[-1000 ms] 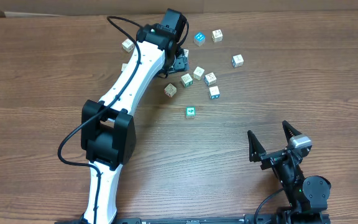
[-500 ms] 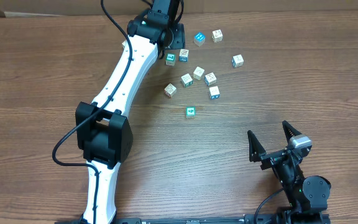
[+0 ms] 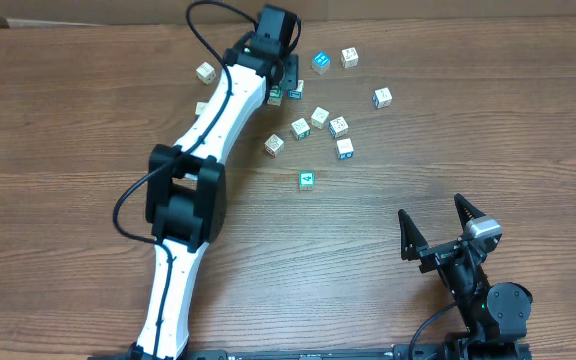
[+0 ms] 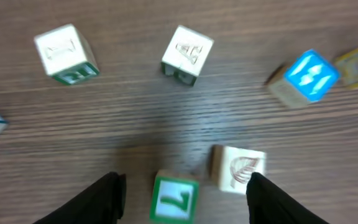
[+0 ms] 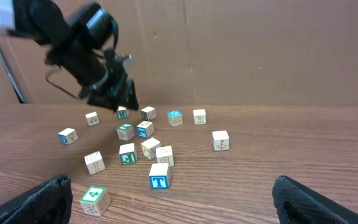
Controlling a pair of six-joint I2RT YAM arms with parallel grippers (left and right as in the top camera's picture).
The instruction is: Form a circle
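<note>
Left gripper (image 4: 184, 186) open astride a small green-faced wooden cube printed with a 7 (image 4: 174, 202).
Its black fingers (image 4: 98, 199) flank that cube without touching it. The other small white, teal and blue printed cubes (image 3: 320, 117) lie scattered around it on the brown wood-grain table (image 3: 68, 120), not in a ring. The right gripper (image 3: 433, 212), spread wide and empty, sits well apart from it.

Fifteen small cubes (image 5: 158, 175); one table (image 3: 68, 200); two arms, a left arm (image 3: 208, 130) and a right arm (image 3: 495, 305).
</note>
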